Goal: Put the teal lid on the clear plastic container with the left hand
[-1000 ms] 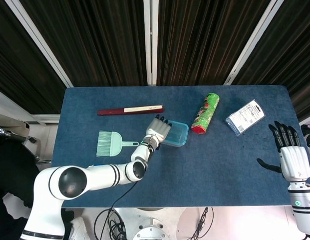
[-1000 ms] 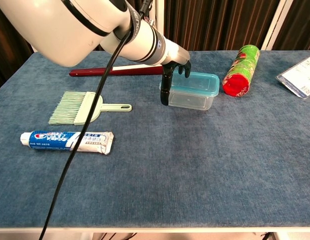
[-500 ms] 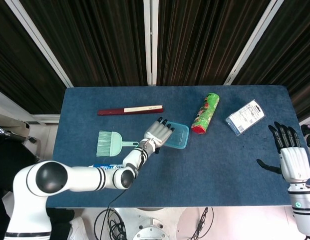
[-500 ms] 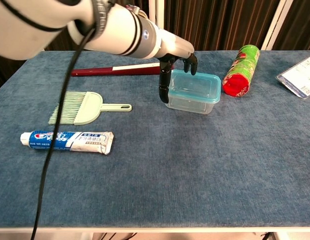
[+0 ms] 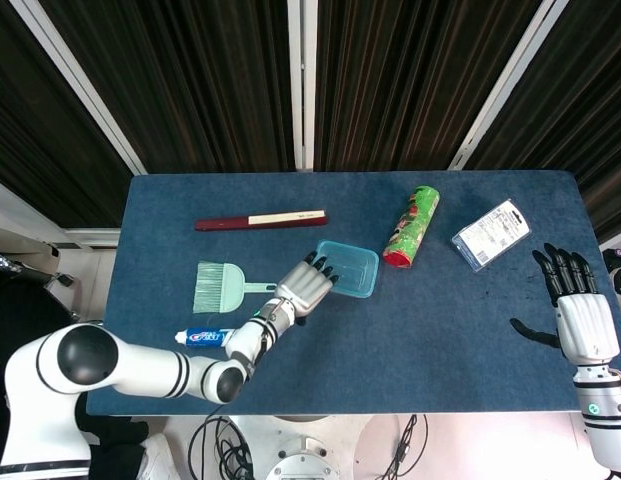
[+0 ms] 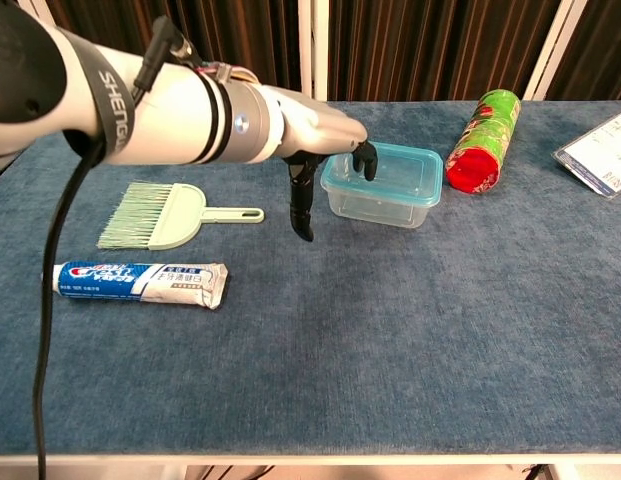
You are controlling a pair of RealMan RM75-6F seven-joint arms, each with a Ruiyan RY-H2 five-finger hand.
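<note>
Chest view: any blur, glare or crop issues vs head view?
Chest view: sharp and evenly lit; left arm cropped at the frame edge; left hand throws only soft shadow near the container. Head view: table edges look straight; right hand near the frame edge.

The head view looks almost straight down from high above onto the whole blue bench (image 5: 470,330) with dark curtains beyond, while the chest view sits low at the near edge, facing across it at closer range, sharing the bench's middle.
</note>
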